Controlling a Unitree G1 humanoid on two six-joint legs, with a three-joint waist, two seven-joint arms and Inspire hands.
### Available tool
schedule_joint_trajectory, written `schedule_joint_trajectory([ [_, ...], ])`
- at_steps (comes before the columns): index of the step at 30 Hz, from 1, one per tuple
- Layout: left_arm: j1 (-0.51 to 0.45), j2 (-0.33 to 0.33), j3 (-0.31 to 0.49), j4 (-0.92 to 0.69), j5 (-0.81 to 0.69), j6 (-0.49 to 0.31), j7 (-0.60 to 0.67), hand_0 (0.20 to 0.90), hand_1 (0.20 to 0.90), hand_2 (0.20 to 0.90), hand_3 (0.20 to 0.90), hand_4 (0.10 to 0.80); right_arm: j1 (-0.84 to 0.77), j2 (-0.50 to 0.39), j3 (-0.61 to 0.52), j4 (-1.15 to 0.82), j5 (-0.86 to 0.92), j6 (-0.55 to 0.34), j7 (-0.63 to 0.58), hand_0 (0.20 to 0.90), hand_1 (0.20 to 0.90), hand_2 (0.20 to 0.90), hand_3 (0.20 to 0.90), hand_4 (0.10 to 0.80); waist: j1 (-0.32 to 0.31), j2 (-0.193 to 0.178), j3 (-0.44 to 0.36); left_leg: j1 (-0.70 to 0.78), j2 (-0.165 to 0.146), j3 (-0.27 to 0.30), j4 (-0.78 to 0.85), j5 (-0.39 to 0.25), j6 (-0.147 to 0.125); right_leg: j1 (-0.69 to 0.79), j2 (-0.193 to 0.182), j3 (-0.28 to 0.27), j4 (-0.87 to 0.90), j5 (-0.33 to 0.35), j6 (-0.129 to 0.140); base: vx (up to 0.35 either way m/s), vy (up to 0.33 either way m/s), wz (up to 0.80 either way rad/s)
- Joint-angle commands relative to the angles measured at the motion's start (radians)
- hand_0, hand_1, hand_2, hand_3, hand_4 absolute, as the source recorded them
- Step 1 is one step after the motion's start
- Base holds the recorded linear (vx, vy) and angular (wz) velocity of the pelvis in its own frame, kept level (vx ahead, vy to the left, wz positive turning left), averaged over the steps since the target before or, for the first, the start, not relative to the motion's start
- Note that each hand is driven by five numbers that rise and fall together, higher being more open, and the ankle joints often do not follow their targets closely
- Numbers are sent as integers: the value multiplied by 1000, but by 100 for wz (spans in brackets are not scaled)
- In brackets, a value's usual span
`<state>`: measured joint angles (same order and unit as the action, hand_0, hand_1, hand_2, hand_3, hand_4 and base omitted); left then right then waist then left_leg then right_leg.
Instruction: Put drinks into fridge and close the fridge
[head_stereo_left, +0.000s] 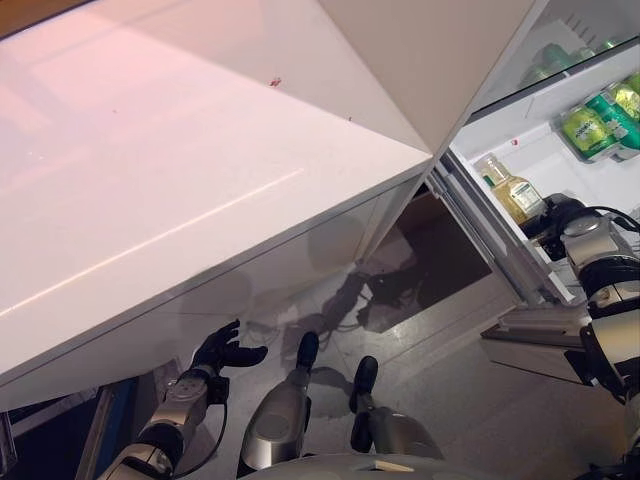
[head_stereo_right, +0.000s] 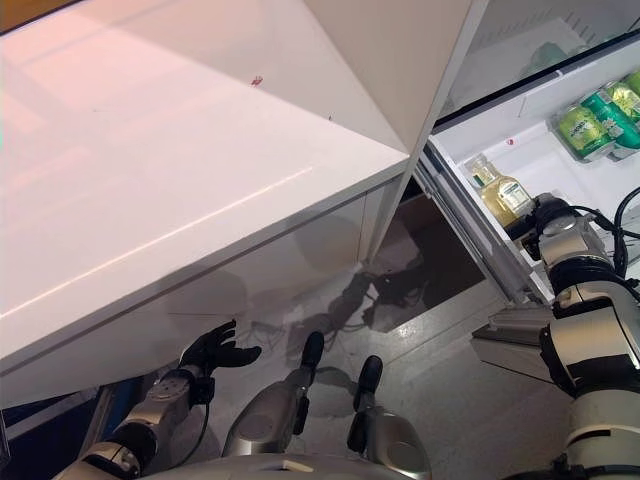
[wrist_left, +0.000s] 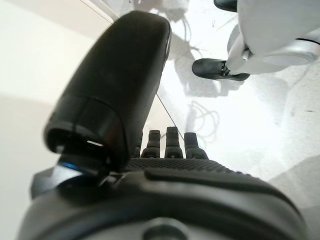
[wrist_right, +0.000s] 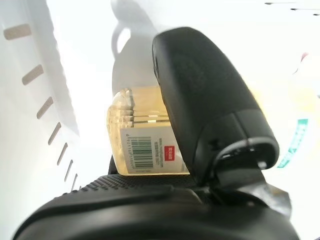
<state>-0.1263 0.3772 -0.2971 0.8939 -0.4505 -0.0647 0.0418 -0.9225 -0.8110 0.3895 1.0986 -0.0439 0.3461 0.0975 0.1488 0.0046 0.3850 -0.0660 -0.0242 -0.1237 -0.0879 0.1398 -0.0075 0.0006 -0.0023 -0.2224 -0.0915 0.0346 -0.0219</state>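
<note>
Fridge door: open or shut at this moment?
Open. The fridge interior shows, with green cans on a shelf, and the right hand is inside opening around a yellow bottle.

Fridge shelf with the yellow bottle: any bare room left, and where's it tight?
Bare white shelf floor lies between the clear bottle of yellow drink and the green cans further in. It is tight at the front edge: the right hand is against the bottle, thumb curled round it. The left hand hangs open below the white counter, clear of the fridge.
</note>
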Motion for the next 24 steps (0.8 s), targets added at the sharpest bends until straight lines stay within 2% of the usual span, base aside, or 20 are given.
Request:
schedule_joint_trajectory([
  [1, 18, 1, 3, -50, 17, -66, 14, 900, 900, 900, 900, 800, -108, -127, 87, -46, -17, -16, 0, 900, 900, 900, 900, 800, 19, -17, -32, 3, -18, 75, 39, -106, 9, -45, -26, 39, 65, 1, 46, 0, 0, 0],
  [8, 30, 4, 15, -44, 43, -46, 19, 900, 900, 900, 900, 800, -106, -122, 67, -107, 24, -10, 18, 900, 900, 900, 900, 800, 12, -29, -54, 34, -17, 85, 26, -109, 10, -23, -26, 43, 63, -1, 48, 6, 25, -1],
  [15, 70, -7, 53, -4, 72, -26, 20, 900, 900, 900, 900, 800, -64, -157, 21, -265, 91, -39, 15, 900, 900, 900, 900, 800, -16, -60, -119, 82, -13, 99, 7, -119, 7, 14, -22, 62, 52, -6, 54, 17, 57, -8],
  [20, 98, -14, 86, 25, 111, -13, 23, 900, 900, 900, 900, 800, -19, -230, -41, -468, 164, -49, -44, 900, 900, 900, 900, 800, -46, -86, -176, 116, -12, 118, 4, -129, 9, 41, -24, 79, 55, -11, 61, 31, 62, -14],
  [24, 112, -25, 104, 63, 144, -22, 17, 900, 900, 900, 900, 800, 67, -281, -191, -634, 160, -171, -233, 900, 900, 900, 900, 800, -79, -96, -237, 154, -15, 138, 8, -149, 18, 68, -23, 106, 64, -21, 67, 61, 66, -23],
])
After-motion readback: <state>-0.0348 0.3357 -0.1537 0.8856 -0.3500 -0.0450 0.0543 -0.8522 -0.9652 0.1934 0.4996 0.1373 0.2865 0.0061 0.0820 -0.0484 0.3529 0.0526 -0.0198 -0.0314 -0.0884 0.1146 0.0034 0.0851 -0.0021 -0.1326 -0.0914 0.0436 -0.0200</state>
